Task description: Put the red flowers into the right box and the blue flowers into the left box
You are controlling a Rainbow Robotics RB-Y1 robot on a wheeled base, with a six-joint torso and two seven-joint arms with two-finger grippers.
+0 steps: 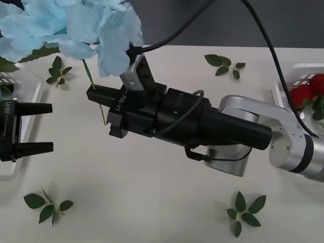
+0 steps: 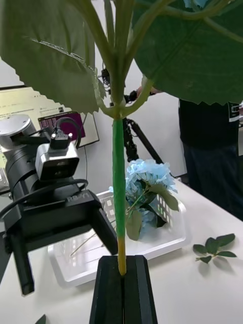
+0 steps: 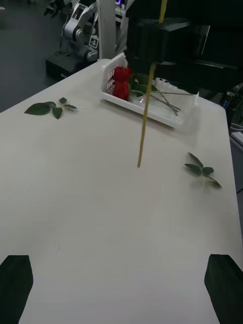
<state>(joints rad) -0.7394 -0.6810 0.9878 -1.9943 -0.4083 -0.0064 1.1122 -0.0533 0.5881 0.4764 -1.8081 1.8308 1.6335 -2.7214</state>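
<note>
A: What's the surface like?

B: A pale worktop (image 1: 152, 202) with loose green leaf sprigs (image 1: 246, 212) scattered on it: lower left, lower right, upper centre and upper left of the front view. Nothing lies under the raised stem.

A: Where's the right arm?

B: It reaches from the right edge of the front view across the middle of the frame, forearm nearly level. The right gripper (image 1: 104, 109) sits left of centre, its black fingers (image 2: 123, 288) pressed together on the stem of a blue flower (image 1: 81, 25). The bloom fills the upper left of that view, and the stem's yellowish tip hangs below the fingers, clear of the worktop.

A: And the left arm?

B: The left gripper (image 1: 45, 127) sits at the left edge, mid-height, over the left box (image 1: 35, 96), fingers spread apart with nothing between them.

A: Do the wrist cameras add anything?

B: The right wrist view shows the clamp up close, plus more blue flowers (image 2: 147, 187) lying in the left box (image 2: 172, 238) behind the stem. The left wrist view shows the red flowers (image 3: 121, 83) in the right box (image 3: 152, 109) at the upper centre, and the dangling stem in front of it.
</note>
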